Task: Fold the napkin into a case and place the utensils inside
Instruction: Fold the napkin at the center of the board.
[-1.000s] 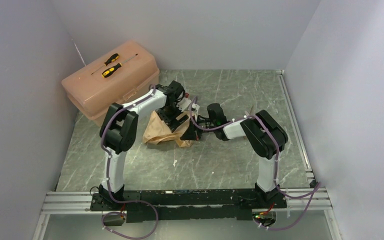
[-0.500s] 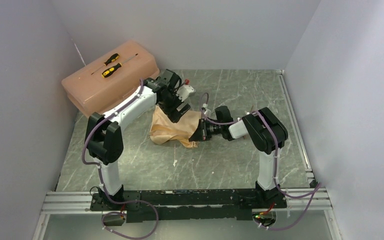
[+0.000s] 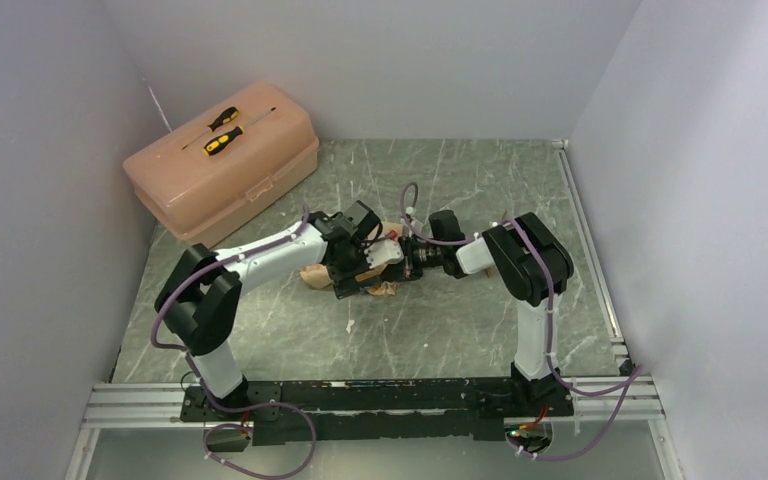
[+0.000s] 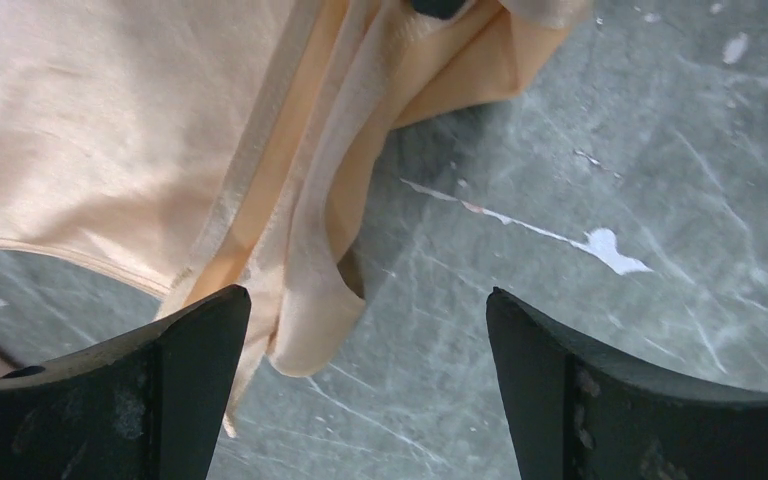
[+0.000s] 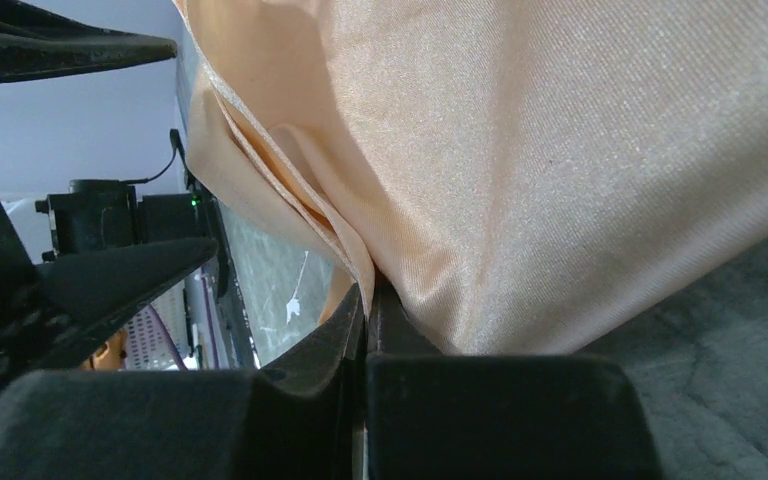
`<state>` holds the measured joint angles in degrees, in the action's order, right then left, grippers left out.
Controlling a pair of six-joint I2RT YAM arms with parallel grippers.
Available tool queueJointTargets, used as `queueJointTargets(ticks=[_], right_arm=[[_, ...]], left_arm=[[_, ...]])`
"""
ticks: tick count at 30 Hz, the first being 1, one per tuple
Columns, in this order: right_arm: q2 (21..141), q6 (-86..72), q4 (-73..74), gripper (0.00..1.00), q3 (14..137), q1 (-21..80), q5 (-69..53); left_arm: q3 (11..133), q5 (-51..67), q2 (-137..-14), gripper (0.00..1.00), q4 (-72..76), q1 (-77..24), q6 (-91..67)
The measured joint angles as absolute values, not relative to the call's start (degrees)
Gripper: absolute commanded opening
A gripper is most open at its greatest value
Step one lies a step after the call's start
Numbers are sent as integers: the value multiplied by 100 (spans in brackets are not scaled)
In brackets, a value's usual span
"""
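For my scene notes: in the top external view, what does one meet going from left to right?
Pink toolbox → left claw → right claw → right arm's elbow. The napkin, gripped by the right claw, overlaps both claws, so it is left out.

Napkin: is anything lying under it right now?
At the napkin's lifted edge only bare table shows beneath. The rest is covered by the cloth itself, so I cannot tell. The right hand pinches one fold.
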<state>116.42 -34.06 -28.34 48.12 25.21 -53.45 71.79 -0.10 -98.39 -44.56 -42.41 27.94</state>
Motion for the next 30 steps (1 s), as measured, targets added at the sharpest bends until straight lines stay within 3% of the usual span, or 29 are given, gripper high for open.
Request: queueJointTargets(ticks=[11,30], right_arm=[[11664,-3411,-2311,0,5043,2515,-5358],[11701,-3439,-2086,0,5155,2477,-5404]], left_arm=[[6702,-1520,-9841,94,-3107,-4311,3395],[6652,-2471,-9961,94,-2421,-3520,4066]])
